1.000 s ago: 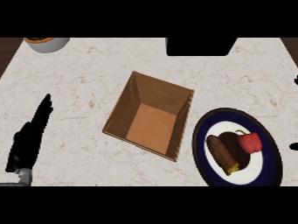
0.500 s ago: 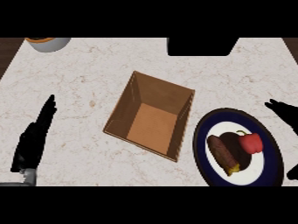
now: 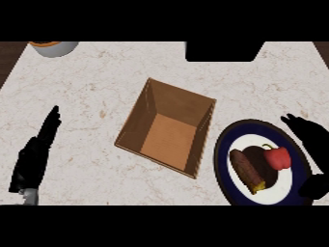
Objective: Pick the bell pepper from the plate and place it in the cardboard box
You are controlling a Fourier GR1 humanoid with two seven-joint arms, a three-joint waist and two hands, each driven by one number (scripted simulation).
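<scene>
A red bell pepper [image 3: 278,157] with a green stem lies on a white plate with a dark blue rim [image 3: 225,144] at the lower right. Beside it on the plate is a dark brown oblong food item [image 3: 248,170]. An empty open cardboard box [image 3: 168,127] stands at the middle of the counter, just left of the plate. My right hand [image 3: 322,144] is open, fingers straight, over the plate's right rim, close to the pepper's right side and apart from it. My left hand [image 3: 35,153] rests open at the lower left, fingers pointing up.
A grey bowl with orange contents [image 3: 52,47] sits at the counter's far left corner. A black block [image 3: 224,50] stands at the back edge. Dark wood shows past the counter's left and right edges.
My right hand has come in from the right edge and moved left and down, reaching the plate's right rim beside the pepper. The left hand, box and pepper have stayed put.
</scene>
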